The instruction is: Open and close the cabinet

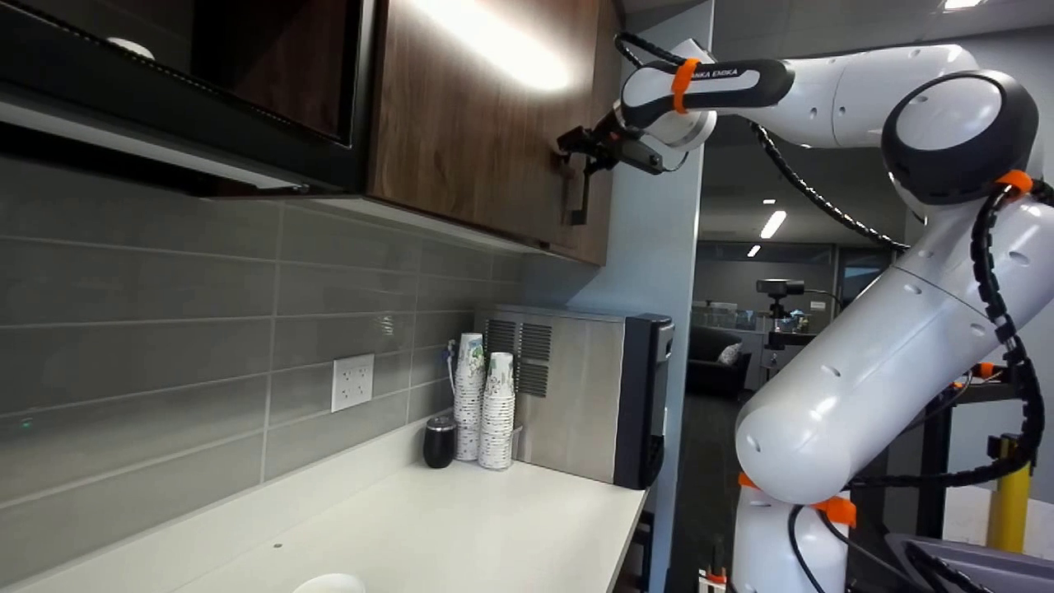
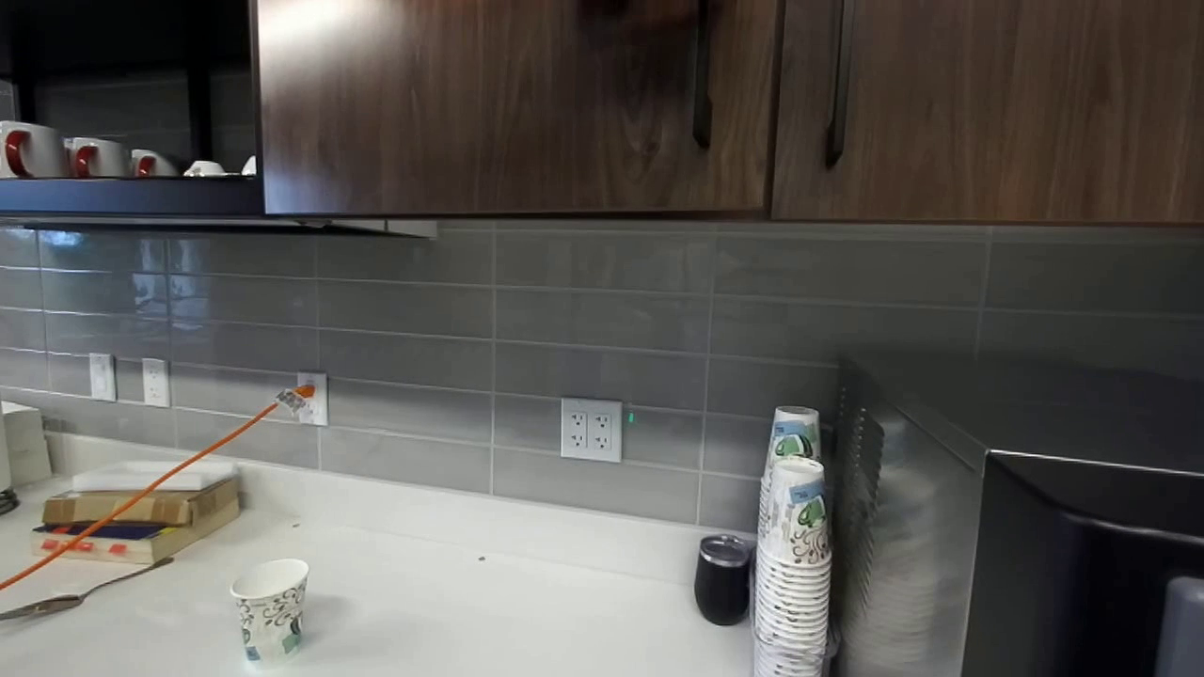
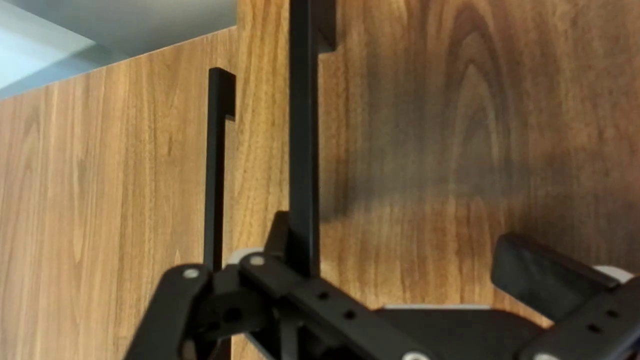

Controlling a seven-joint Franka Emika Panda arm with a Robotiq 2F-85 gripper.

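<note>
A smooth white bench runs along a wall of glossy grey tile. Above it hangs the cabinet, flat-fronted in dark brown wood grain, a streak of light glaring on its door; in the wrist view that door seems to stand slightly proud of the neighbouring door. The white arm extends up to it. Beside the cabinet, an open black shelf holds white mugs with red handles; their insides are hidden. A boxy brushed-steel appliance, black-fronted and vented at the side, stands on the bench. Next to it rise two stacks of printed paper cups, nested mouth down. The hand is spread wide at the cabinet's straight black handle: the bar lies between the fingers, just beside one and well apart from the other; whether it touches I cannot tell. A rounded black tumbler has a paler lid, contents hidden. An upright paper cup, tapered and vine-patterned, shows only its white inner wall.
</note>
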